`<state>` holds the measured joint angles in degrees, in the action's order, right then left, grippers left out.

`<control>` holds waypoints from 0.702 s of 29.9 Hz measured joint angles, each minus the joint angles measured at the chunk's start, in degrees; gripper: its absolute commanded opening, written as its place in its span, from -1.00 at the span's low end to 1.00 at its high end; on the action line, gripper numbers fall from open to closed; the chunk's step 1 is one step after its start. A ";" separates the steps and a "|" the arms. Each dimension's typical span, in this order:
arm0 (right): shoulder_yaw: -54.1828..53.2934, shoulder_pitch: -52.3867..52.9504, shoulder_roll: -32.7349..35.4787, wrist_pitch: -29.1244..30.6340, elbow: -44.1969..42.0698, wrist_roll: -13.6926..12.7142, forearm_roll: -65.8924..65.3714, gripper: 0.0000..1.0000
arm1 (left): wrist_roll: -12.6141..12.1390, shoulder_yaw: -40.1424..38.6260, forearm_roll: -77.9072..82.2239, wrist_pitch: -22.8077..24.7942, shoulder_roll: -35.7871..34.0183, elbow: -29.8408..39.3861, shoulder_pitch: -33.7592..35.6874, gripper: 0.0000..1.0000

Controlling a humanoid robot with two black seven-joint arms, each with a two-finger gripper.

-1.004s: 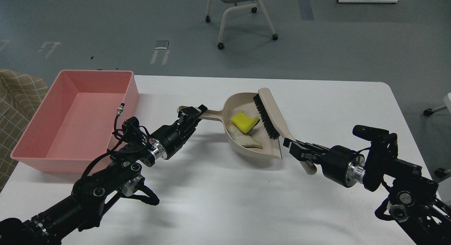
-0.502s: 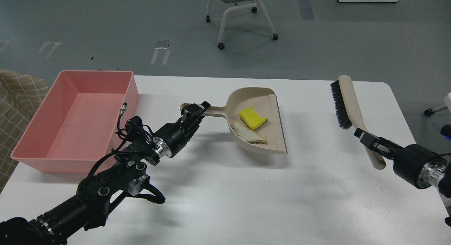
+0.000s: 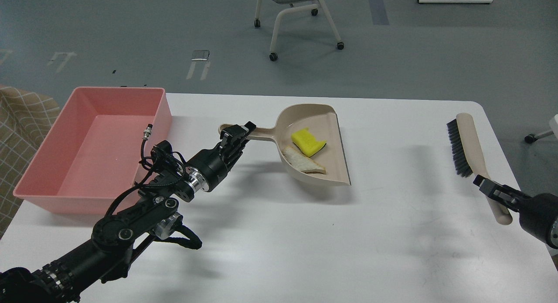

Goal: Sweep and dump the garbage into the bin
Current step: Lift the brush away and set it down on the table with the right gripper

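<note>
Holding the beige dustpan (image 3: pixel 316 144) by its handle, the left gripper (image 3: pixel 236 136) is clamped there; the yellow sponge (image 3: pixel 308 142) and bread slice (image 3: pixel 303 164) lie inside. Sweeping looks done. Next: carry it level to the pink bin (image 3: pixel 93 141) and tip. The right gripper (image 3: pixel 489 188) grips the brush (image 3: pixel 473 152) over the worktop (image 3: pixel 305 233).

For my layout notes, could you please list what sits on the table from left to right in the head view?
Pink bin → left claw on the dustpan handle → dustpan holding the garbage → brush → right claw.
</note>
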<state>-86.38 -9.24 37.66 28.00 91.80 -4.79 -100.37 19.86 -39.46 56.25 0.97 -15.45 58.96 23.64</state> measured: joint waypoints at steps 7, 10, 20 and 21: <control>0.28 -0.41 0.72 0.00 -2.29 1.39 0.13 -1.00 | 0.04 -0.01 0.00 -0.01 0.17 0.02 0.00 -1.00; 0.61 -1.03 0.86 0.00 -2.14 1.43 0.15 -1.00 | 0.08 -0.01 0.00 -0.01 0.30 0.02 0.11 -1.00; 1.28 -1.50 0.12 0.00 -1.20 1.45 0.33 -1.00 | 0.09 -0.01 0.00 0.17 0.46 0.02 1.02 -1.00; 1.48 -1.48 -0.04 -0.01 -1.01 1.45 0.33 -1.00 | 0.09 -0.01 0.00 0.17 0.48 0.02 1.02 -1.00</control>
<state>-84.90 -10.72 37.62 28.00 90.79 -3.33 -100.04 19.95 -39.47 56.25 1.14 -14.97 58.98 24.66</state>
